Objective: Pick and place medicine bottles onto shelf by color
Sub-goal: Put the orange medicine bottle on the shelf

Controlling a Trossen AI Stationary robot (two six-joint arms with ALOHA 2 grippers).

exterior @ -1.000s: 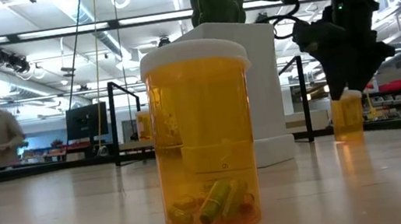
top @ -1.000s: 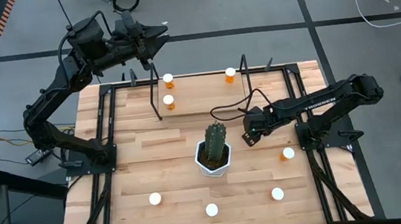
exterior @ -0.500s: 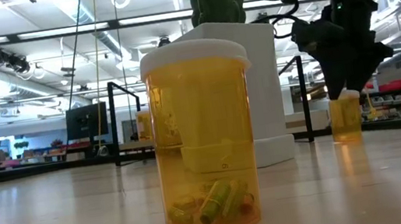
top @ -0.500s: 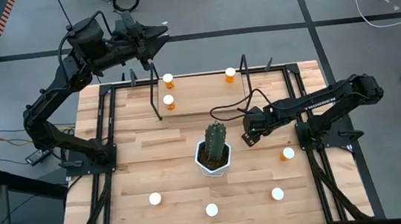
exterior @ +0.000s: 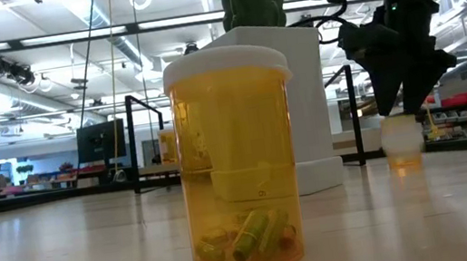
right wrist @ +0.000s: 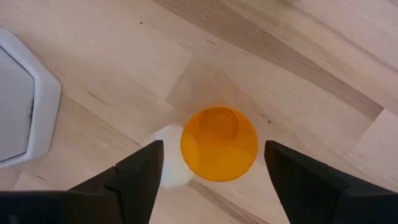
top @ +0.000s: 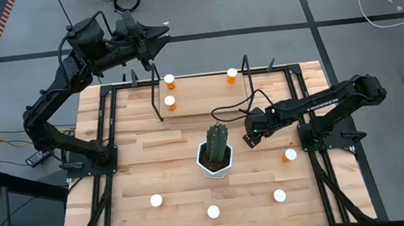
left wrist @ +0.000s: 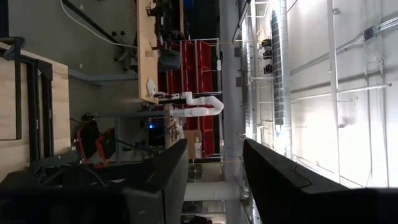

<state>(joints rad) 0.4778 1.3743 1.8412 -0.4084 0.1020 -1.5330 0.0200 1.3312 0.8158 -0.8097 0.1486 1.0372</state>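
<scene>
Counting three bottles already up on the shelf along the table's far edge: two near its left end, one toward its right. Looks less than half done, at a guess.

Leaves four in plain sight on the table: one by the right edge, three strung along the near edge. Adds a fifth under the right gripper, just right of the cactus around mid-table.

Shows, in the right wrist view, that fifth bottle as an orange round between the two fingers, with clear gaps on both sides and a white patch at one side. Reads as a released pincer poised over it, grasping nothing. Cannot tell whether upright or tipped.

Finds the left gripper raised beyond the table's far edge, above the shelf's left end, fingers parted with nothing between them.

Shows yellow-green pills in the bottle nearest the low camera; cannot make out the contents of the rest, so cannot judge whether the shelved three are sorted correctly by color.
</scene>
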